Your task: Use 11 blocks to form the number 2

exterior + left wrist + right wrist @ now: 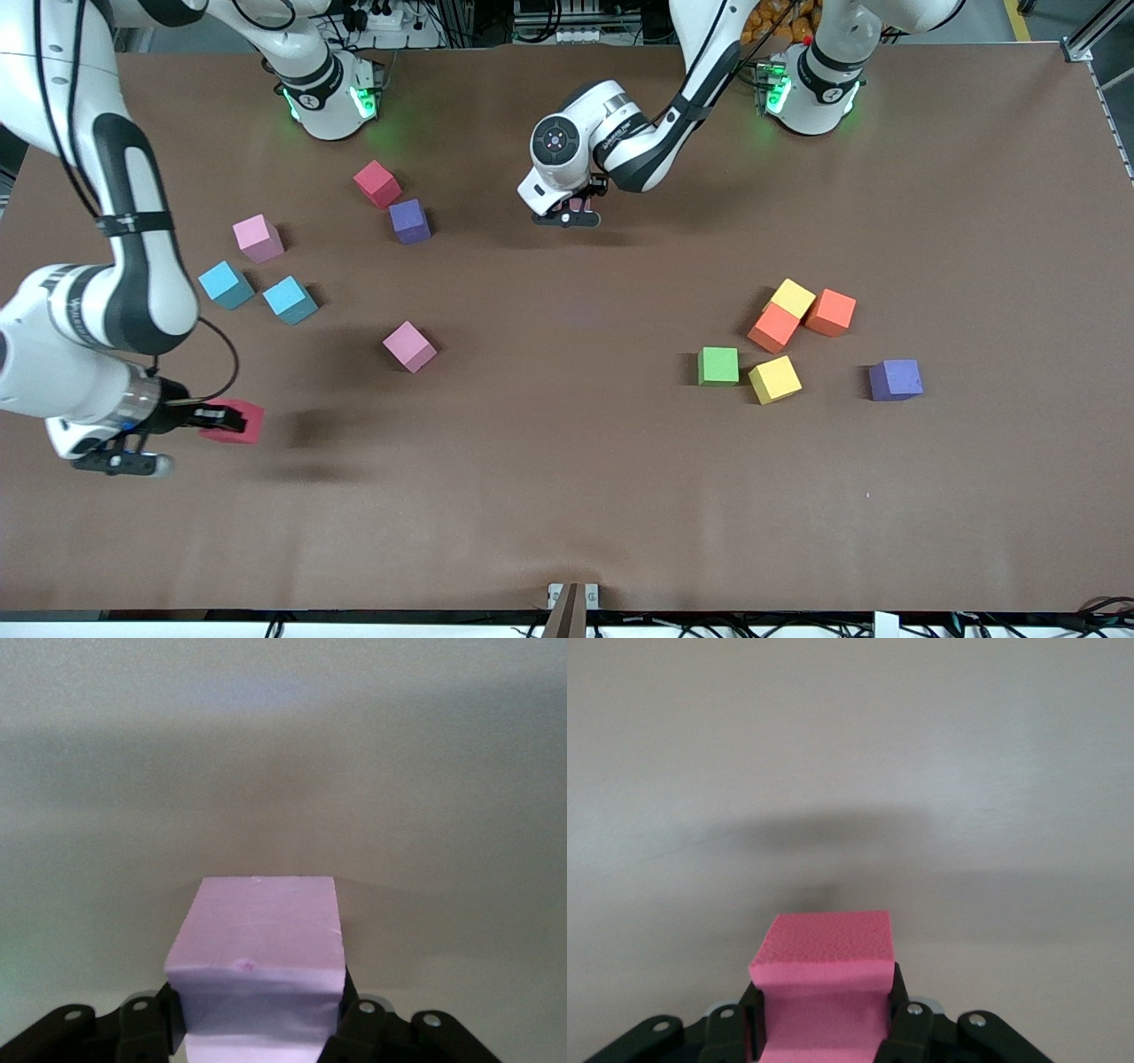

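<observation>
My right gripper (223, 418) is shut on a red block (244, 424), held high over the table at the right arm's end; the right wrist view shows this block (824, 952) clamped between the fingers (905, 1028). My left gripper (571, 213) is shut on a pale pink block (257, 935) just above bare table at mid-width. Loose blocks lie scattered: red (377, 183), purple (409, 221), pink (258, 237), two light blue (225, 284) (290, 300), and pink (409, 346). No number 2 is in view.
Toward the left arm's end sits a cluster: yellow (792, 298), two orange (773, 328) (831, 312), green (718, 365), yellow (774, 378), and a purple block (895, 379) apart. A small fixture (571, 602) stands at the table's near edge.
</observation>
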You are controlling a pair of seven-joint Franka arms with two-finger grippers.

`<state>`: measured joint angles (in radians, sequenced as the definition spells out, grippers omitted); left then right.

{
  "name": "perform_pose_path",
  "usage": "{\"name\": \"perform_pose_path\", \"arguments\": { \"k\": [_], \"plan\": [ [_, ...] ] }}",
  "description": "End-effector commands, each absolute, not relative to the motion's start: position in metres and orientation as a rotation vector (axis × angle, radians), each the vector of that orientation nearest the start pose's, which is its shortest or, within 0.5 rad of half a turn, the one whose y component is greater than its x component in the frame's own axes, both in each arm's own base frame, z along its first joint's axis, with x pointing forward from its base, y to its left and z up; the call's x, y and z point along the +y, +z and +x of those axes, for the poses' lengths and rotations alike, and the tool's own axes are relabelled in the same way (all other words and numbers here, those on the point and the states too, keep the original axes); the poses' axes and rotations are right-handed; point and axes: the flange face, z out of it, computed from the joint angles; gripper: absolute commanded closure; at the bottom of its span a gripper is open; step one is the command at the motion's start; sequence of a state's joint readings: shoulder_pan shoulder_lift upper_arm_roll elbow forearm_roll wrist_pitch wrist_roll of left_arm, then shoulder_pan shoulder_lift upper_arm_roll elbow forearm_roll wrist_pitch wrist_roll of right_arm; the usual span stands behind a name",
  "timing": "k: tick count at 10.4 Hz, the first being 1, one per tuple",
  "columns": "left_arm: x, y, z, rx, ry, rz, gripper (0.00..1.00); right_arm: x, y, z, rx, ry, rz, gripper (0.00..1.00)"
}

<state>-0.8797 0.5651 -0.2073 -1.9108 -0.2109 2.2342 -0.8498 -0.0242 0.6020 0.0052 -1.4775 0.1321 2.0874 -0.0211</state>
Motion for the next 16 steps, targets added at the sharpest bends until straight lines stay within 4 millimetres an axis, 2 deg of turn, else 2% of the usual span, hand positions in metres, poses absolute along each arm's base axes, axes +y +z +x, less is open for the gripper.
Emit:
{"name": "perform_pose_path", "arguments": {
  "k": [1, 2, 4, 6, 7, 8, 9, 10, 13, 14, 16],
  "plan": [
    [-0.541, 0.186, 0.272, 0.135, 0.571, -3.045, 0.52, 0.055, 0.323, 0.704, -0.003, 0.061, -3.016, 1.0],
    [-0.542, 0.186, 0.271, 0.125, 0.567, -3.048, 0.01, 0.08, 0.323, 0.699, -0.065, 0.094, -3.014, 1.0],
    [-0.541, 0.186, 0.272, 0.117, 0.558, -3.045, 0.0, 0.118, 0.329, 0.686, -0.154, 0.153, -3.013, 1.0],
    [-0.538, 0.192, 0.275, 0.103, 0.551, -3.047, 0.0, 0.155, 0.329, 0.655, -0.267, 0.231, -3.008, 1.0],
    [-0.535, 0.211, 0.281, 0.055, 0.525, -3.065, 0.0, 0.178, 0.324, 0.639, -0.351, 0.259, -3.001, 1.0],
    [-0.524, 0.231, 0.296, 0.021, 0.507, -3.077, 0.0, 0.211, 0.325, 0.621, -0.434, 0.275, -2.995, 1.0],
    [-0.513, 0.249, 0.313, -0.014, 0.5, -3.072, 0.0, 0.232, 0.329, 0.603, -0.494, 0.292, -2.99, 1.0],
    [-0.497, 0.271, 0.338, -0.077, 0.473, -3.089, 0.0, 0.237, 0.34, 0.593, -0.538, 0.292, -2.981, 1.0],
    [-0.441, 0.286, 0.406, -0.137, 0.336, -3.054, 0.0, 0.235, 0.374, 0.581, -0.794, 0.298, -2.9, 1.0],
    [-0.42, 0.29, 0.432, -0.162, 0.284, -3.045, 0.0, 0.243, 0.377, 0.575, -0.851, 0.316, -2.881, 1.0],
    [-0.385, 0.298, 0.473, -0.226, 0.2, -3.033, 0.0, 0.284, 0.375, 0.556, -1.134, 0.317, -2.777, 1.0]
  ]
}}
